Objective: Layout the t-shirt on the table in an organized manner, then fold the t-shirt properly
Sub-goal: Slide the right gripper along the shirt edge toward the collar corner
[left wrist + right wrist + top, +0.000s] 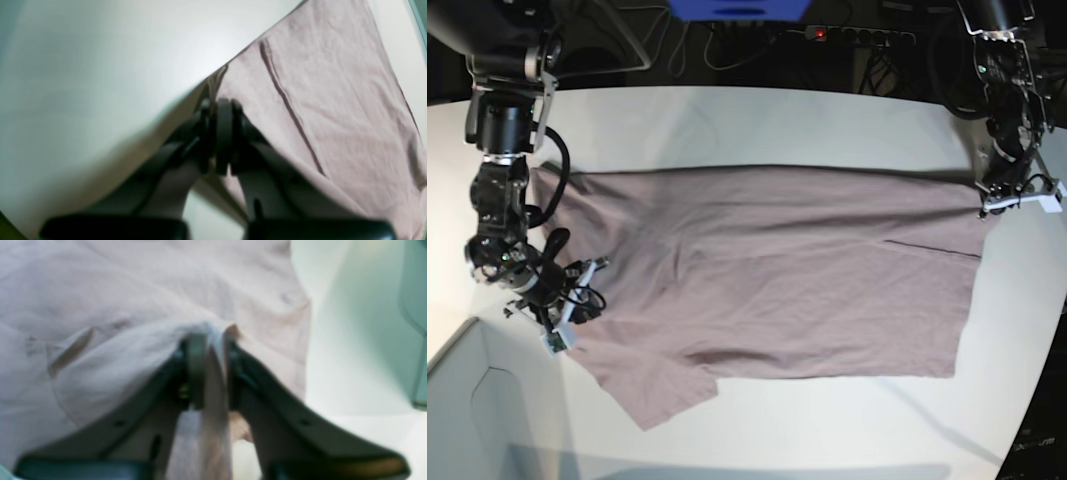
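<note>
The mauve t-shirt (767, 275) lies spread across the middle of the white table (757, 125) in the base view, its long top edge running straight from the left side of the frame to the right, with 1 short sleeve jutting toward the lower left and a dark crease line near the right end. At the right edge of that frame the left gripper (987, 190) sits on the shirt's upper right corner; its wrist view shows the jaws pressed fully together in the centre of the frame on the cloth's edge (217, 86), bare table filling the upper left. At the left edge of the base frame the right gripper (570, 300) meets the shirt's side. In its blurred wrist view the jaws stand slightly apart with a fold of fabric (213, 380) between them; whether they actually clamp it I cannot tell.
</note>
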